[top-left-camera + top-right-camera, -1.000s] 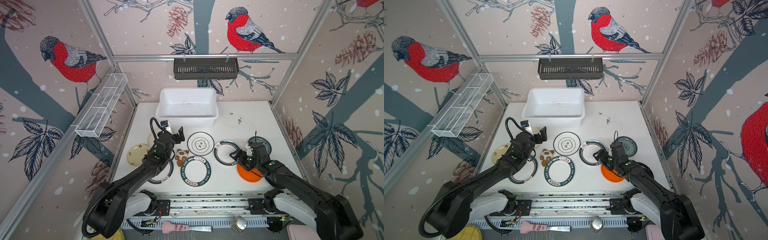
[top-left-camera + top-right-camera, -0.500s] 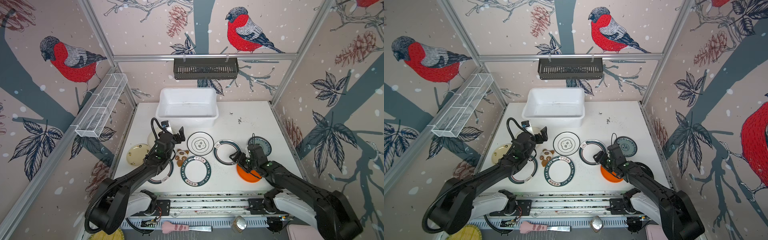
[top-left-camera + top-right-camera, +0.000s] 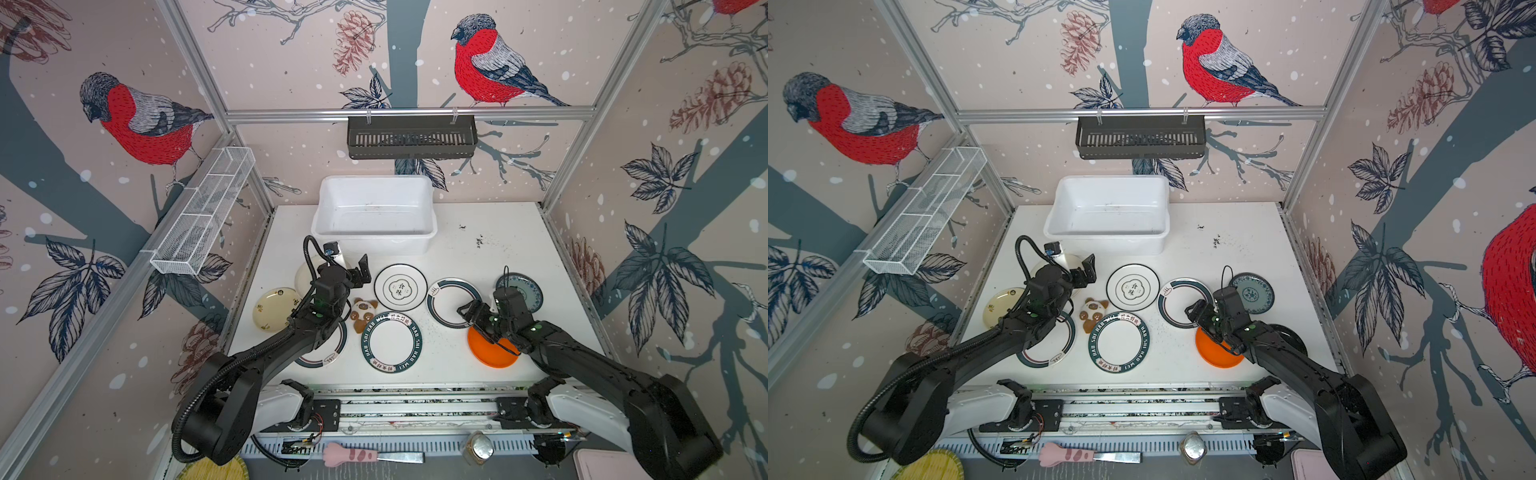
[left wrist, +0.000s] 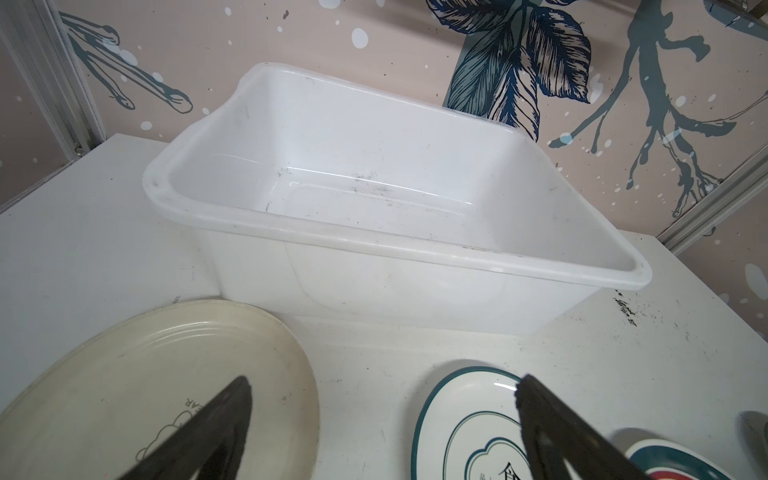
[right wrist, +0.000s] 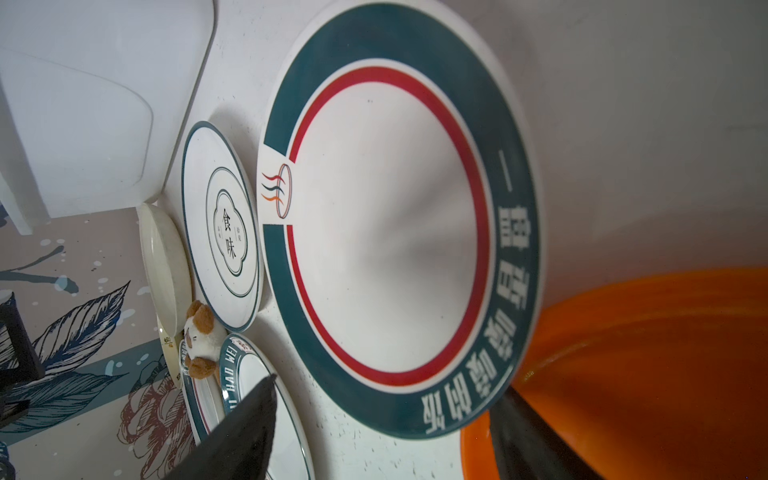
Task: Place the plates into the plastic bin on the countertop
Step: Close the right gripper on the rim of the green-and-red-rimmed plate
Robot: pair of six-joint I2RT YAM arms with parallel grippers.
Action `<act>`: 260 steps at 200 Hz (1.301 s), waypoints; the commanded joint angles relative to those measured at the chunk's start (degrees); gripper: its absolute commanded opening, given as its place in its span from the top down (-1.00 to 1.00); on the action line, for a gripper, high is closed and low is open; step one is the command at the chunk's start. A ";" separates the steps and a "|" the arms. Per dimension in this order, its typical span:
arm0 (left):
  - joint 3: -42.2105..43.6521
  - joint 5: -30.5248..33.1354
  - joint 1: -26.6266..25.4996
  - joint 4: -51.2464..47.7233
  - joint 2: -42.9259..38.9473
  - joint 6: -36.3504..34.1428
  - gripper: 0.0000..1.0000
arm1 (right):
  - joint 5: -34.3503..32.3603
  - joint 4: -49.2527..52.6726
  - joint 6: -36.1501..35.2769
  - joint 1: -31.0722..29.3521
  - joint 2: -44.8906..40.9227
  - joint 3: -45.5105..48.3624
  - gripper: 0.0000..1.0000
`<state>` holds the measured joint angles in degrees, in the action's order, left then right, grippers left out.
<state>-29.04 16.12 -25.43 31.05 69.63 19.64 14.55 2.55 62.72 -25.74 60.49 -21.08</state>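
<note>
The one bin (image 3: 376, 247) stands at the back of the countertop (image 3: 498, 232), close to the wall; nine plates (image 3: 1121, 343) lie flat in front of it, all outside it. I count one orange plate (image 3: 494, 353); one blue-green plate (image 3: 525, 291); one black plate (image 3: 1295, 334), mostly under my right arm; two cream ones, a pale plate (image 3: 305, 277) just before the bin and a yellowish plate (image 3: 274, 309) by the left edge; four white with dark rims, namely a flower plate (image 3: 400, 288), a ringed plate (image 3: 446, 301), a lettered plate (image 3: 390, 343), and a striped plate (image 3: 327, 356) half under my left arm. My left gripper (image 4: 382, 432) hangs released, jaws wide, above the gap between the pale plate and the flower plate, facing the bin; my right gripper (image 5: 382, 436) is likewise spread and grasps nothing, low over the near edge of the ringed plate, one finger (image 5: 528, 444) above the orange plate. One toy panda (image 3: 365, 313) sits among the plates; one dark basket (image 3: 411, 137) and one wire tray (image 3: 203, 212) hang on the frame.
</note>
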 commanded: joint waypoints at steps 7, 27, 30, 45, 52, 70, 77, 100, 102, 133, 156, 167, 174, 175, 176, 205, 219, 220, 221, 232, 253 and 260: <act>-0.45 -0.52 -0.06 2.31 0.21 0.65 -0.96 | -1.62 -1.24 -1.53 0.90 0.73 -1.70 -0.56; -0.58 -0.57 -0.06 2.08 0.16 0.73 -0.96 | -1.84 -1.14 -1.90 1.42 0.74 -2.43 -0.53; -0.54 -0.56 -0.06 2.00 0.21 0.75 -0.96 | -1.97 -1.22 -1.85 1.39 0.72 -2.47 -0.51; -0.58 -0.56 -0.06 1.96 0.14 0.90 -0.96 | -2.88 -1.45 -1.81 1.40 0.20 -2.74 -0.47; -0.58 -0.56 -0.06 1.99 0.21 0.98 -0.96 | -3.31 -1.76 -1.89 1.44 -0.06 -2.67 -0.46; -0.57 -0.71 -0.06 2.23 0.37 1.08 -0.96 | -3.21 -3.12 -2.25 1.71 0.06 -2.22 -0.46; -0.65 -0.89 -0.06 2.32 0.62 1.14 -0.96 | -3.04 -3.66 -2.38 1.98 0.32 -2.11 -0.46; -1.19 -1.43 -0.06 1.83 1.31 1.32 -0.96 | -3.03 -5.37 -2.94 2.91 1.36 -1.67 -0.44; -1.26 -1.48 -0.06 1.74 1.39 1.36 -0.96 | -3.03 -5.49 -2.95 3.00 1.51 -1.61 -0.43; -1.72 -1.93 -0.06 0.99 1.66 1.57 -0.96 | -2.50 -7.35 -2.87 3.94 2.84 -1.18 -0.34; -1.59 -1.32 -0.06 0.92 1.37 1.62 -0.96 | -2.62 -7.82 -2.86 4.42 3.41 -0.99 -0.15; -1.55 -1.10 -0.06 0.94 1.40 1.50 -0.96 | -2.85 -7.99 -2.78 4.75 3.57 -0.81 -0.02; -1.55 -0.91 -0.06 0.81 1.44 1.46 -0.96 | -2.83 -8.29 -2.69 5.05 3.75 -0.64 0.13; -1.59 -0.87 -0.06 0.74 1.42 1.46 -0.96 | -2.80 -8.36 -2.69 5.11 3.80 -0.63 0.15; -1.61 -0.80 -0.06 0.71 1.45 1.46 -0.96 | -2.78 -8.40 -2.69 5.14 3.82 -0.59 0.17; -1.99 -0.63 -0.06 -0.79 1.24 1.19 -0.96 | -2.68 -10.22 -2.69 5.83 4.45 0.06 0.22; -2.08 -0.50 -0.06 -1.26 1.14 1.21 -0.96 | -2.64 -10.71 -2.60 6.18 4.63 0.25 0.22; -2.08 -0.49 -0.06 -1.30 1.09 1.20 -0.96 | -2.66 -10.76 -2.60 6.20 4.63 0.25 0.22; -2.08 -0.48 -0.06 -1.32 1.11 1.20 -0.96 | -2.63 -10.78 -2.60 6.21 4.68 0.25 0.23; -2.16 -0.61 -0.06 -1.56 1.00 1.42 -0.96 | -2.67 -10.96 -2.60 6.48 4.82 0.42 0.27; -2.25 -1.08 -0.06 -1.97 0.57 1.84 -0.96 | -2.59 -11.29 -2.60 7.09 5.17 0.68 0.34; -2.25 -1.14 -0.06 -2.15 0.31 1.88 -0.96 | -2.55 -11.56 -2.68 7.14 5.25 0.82 0.38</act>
<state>-30.83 15.03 -25.43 29.28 70.61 20.18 12.01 -6.46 60.07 -18.96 65.43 -20.56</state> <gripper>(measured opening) 0.978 0.325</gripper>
